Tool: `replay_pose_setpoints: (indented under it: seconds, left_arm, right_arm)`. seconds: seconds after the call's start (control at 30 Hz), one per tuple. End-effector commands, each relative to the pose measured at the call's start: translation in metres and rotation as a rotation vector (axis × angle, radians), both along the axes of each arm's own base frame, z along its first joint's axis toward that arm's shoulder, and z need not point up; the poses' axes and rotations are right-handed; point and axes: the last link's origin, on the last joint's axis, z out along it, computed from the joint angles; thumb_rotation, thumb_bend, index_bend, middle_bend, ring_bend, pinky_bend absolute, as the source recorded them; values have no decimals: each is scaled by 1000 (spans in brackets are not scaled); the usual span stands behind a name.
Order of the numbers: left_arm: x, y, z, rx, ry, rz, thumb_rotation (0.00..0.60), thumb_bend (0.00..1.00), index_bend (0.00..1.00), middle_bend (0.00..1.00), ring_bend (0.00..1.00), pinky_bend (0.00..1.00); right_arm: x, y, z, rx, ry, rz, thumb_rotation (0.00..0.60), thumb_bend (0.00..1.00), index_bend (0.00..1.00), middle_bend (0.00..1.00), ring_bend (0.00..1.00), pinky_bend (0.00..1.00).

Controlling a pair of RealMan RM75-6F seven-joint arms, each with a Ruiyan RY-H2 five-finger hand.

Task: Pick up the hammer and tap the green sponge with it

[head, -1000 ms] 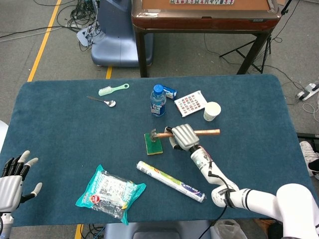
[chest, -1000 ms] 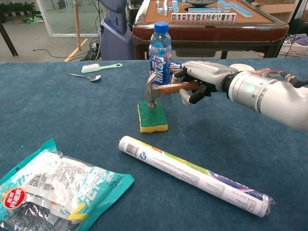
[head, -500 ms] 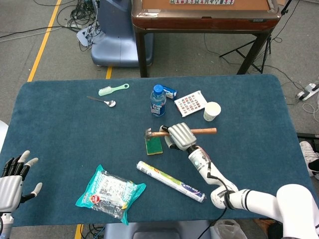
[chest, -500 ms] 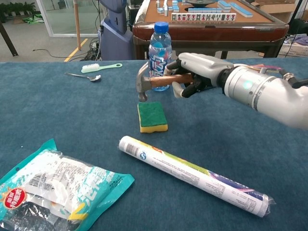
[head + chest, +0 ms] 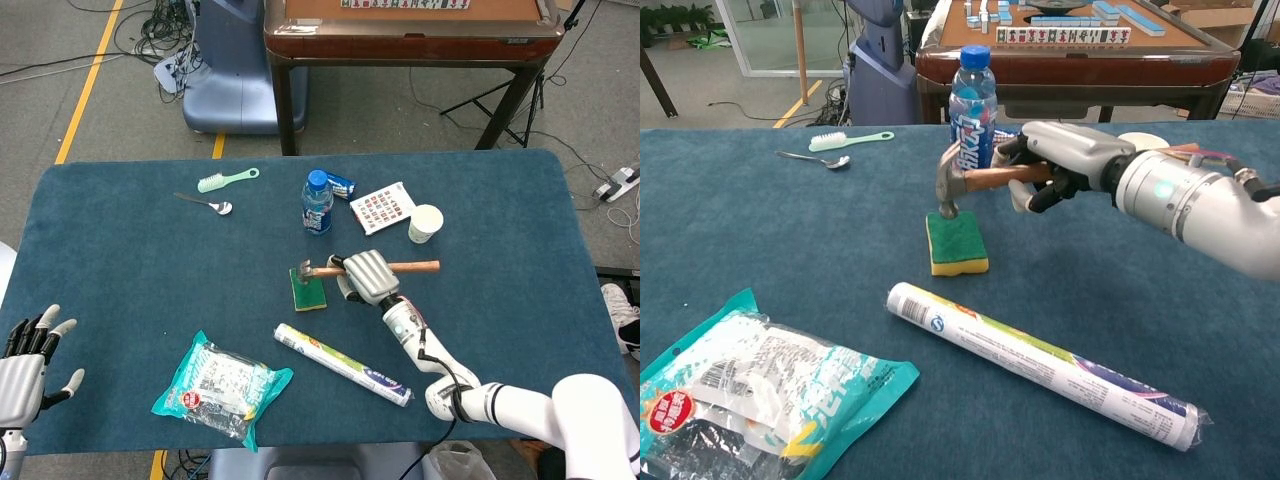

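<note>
My right hand (image 5: 368, 276) (image 5: 1060, 166) grips the wooden handle of the hammer (image 5: 410, 266) (image 5: 985, 178) near its head. The steel head (image 5: 950, 185) points down at the far end of the green sponge (image 5: 308, 288) (image 5: 957, 242), at or just above its surface. The sponge lies flat at the table's middle, green side up over a yellow base. My left hand (image 5: 28, 360) hangs at the table's near left edge, fingers spread and holding nothing.
A water bottle (image 5: 973, 110) stands just behind the hammer head. A long wrapped roll (image 5: 1040, 362) lies in front of the sponge, a snack bag (image 5: 750, 395) at near left. A brush (image 5: 227, 180), spoon (image 5: 207, 204), paper cup (image 5: 425, 223) and card (image 5: 383, 207) lie further back.
The hammer head was on the sponge, rose and swung left above it half a second ago, and has now come back down to the sponge's far end.
</note>
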Motion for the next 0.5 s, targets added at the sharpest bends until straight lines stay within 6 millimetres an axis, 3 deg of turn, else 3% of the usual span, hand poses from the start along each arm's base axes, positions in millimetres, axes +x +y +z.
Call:
replay_pose_setpoints:
  seconds: [0.03, 0.2, 0.37, 0.5]
  left_arm:
    - [-1, -1, 0, -2, 0, 5, 600, 245, 194, 36, 12, 11]
    - [-1, 0, -1, -6, 0, 5, 600, 246, 194, 36, 12, 11]
    - [1, 1, 0, -1, -5, -5, 600, 245, 194, 36, 12, 11]
    - [2, 2, -1, 0, -5, -12, 600, 245, 194, 36, 12, 11]
  right_arm:
    - [-5, 1, -14, 29, 55, 1, 600, 1000, 682, 816, 754, 826]
    - [-3, -1, -10, 12, 50, 5, 600, 1000, 682, 816, 754, 826]
    - [13, -2, 23, -55, -102, 26, 600, 1000, 684, 819, 755, 826]
    - [13, 1, 43, -86, -147, 32, 600, 1000, 684, 819, 756, 826]
